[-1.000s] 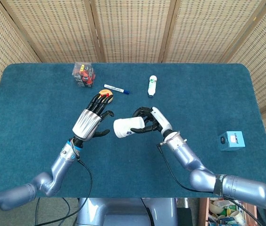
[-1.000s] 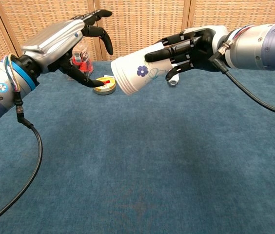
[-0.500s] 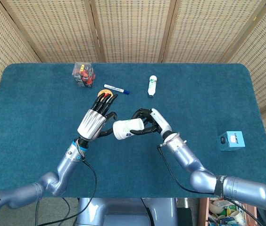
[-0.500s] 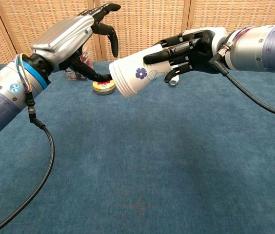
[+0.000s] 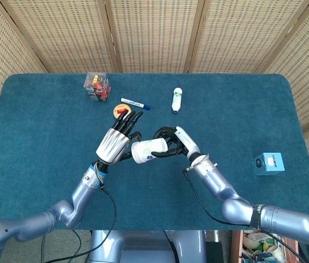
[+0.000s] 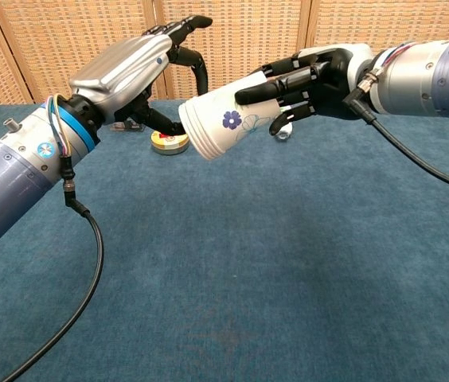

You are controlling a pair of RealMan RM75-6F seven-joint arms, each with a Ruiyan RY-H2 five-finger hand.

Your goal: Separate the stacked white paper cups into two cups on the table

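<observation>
Holding the cups point(image 6: 223, 125) sideways above the counter point(image 5: 45, 131) in your right robot hand point(image 6: 304, 79), bring your open left robot hand point(image 6: 141, 76) gently around the rim and pinch only the inner cup.

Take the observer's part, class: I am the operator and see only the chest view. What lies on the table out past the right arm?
Observer: A small blue box stands alone near the right edge of the table.
Operator: Anything behind the cups?
Observer: A white bottle lies on its side beyond the paper cups that the right hand holds. Your view gives only a glimpse of it.
Operator: And past the left hand?
Observer: A marker with a blue cap lies just beyond the left hand.
</observation>
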